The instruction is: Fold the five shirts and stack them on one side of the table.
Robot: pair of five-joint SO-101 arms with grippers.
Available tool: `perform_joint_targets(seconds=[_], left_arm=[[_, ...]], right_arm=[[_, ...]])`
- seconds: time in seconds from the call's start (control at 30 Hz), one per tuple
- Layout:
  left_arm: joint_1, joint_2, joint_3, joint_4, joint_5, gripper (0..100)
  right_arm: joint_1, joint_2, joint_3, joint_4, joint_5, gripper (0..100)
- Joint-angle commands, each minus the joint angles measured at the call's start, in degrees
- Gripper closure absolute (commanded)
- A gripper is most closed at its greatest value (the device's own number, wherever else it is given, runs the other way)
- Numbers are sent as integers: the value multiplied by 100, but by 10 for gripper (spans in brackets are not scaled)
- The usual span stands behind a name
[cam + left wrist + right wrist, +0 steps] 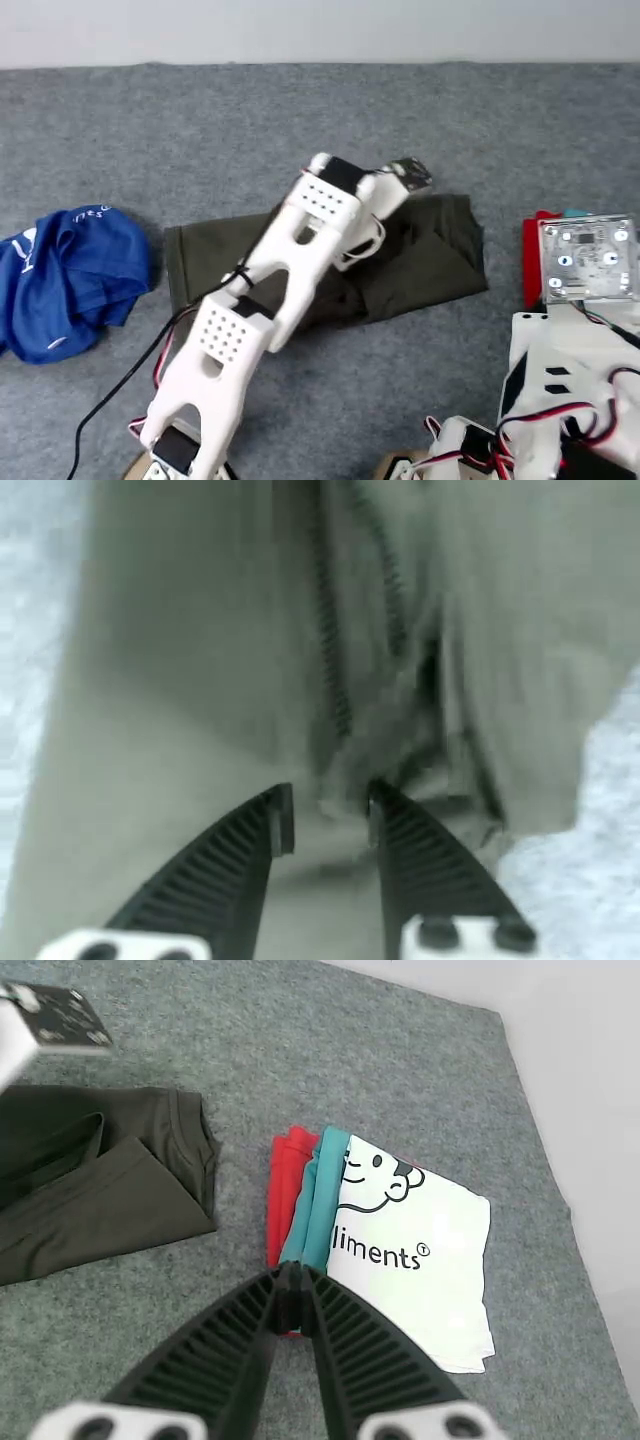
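At centre of grey felt tabletop (300, 110): dark olive fabric shirt (425, 260), half-folded, long axis toward left and right edges; lay directly under left gripper (328, 808), fingers parted about a fold. Right gripper (290, 1290) closed, farther off.

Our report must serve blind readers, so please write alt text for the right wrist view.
The shut right gripper hangs above three stacked folded shirts: a white shirt on top, a teal shirt and a red shirt under it. A partly folded olive shirt lies apart from them on the grey mat.
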Motion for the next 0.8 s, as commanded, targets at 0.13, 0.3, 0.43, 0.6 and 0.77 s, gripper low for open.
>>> perform_joint_targets(seconds=[0.13,0.3,0.43,0.6,0.77], left_arm=[[-369,-343,-22,-9,-79,867],[-246,-413,-180,97,-53,867],[-193,-501,-655,149,-26,867],[-316,-1231,-585,149,18,875],[-870,-2136,338,149,343,930]], right_arm=[[57,31,-9,145,62,984],[57,31,-9,145,62,984],[57,31,-9,145,62,984],[40,31,9,145,62,984],[40,40,237,145,62,984]])
